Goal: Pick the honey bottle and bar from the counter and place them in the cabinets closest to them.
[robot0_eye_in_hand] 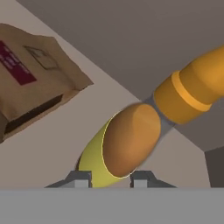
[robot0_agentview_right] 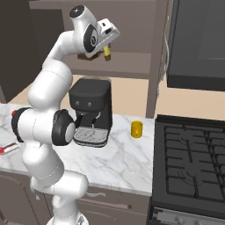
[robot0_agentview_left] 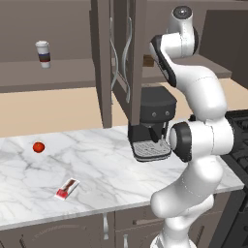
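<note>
Long white marble counter [robot0_agentview_left: 111,164] with grey veins: small round red ball [robot0_agentview_left: 38,147] at nine o'clock, flat red-and-white wrapped bar [robot0_agentview_left: 67,188] at seven, black coffee machine [robot0_agentview_left: 152,127] at three, squat yellow mug [robot0_agentview_right: 137,129] beyond it.

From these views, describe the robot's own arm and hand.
The arm is glossy white, built of rounded segments with dark grey-black joint bands and a round grey cap at the top. The hand is a white block; its two small finger tips are grey.
</note>
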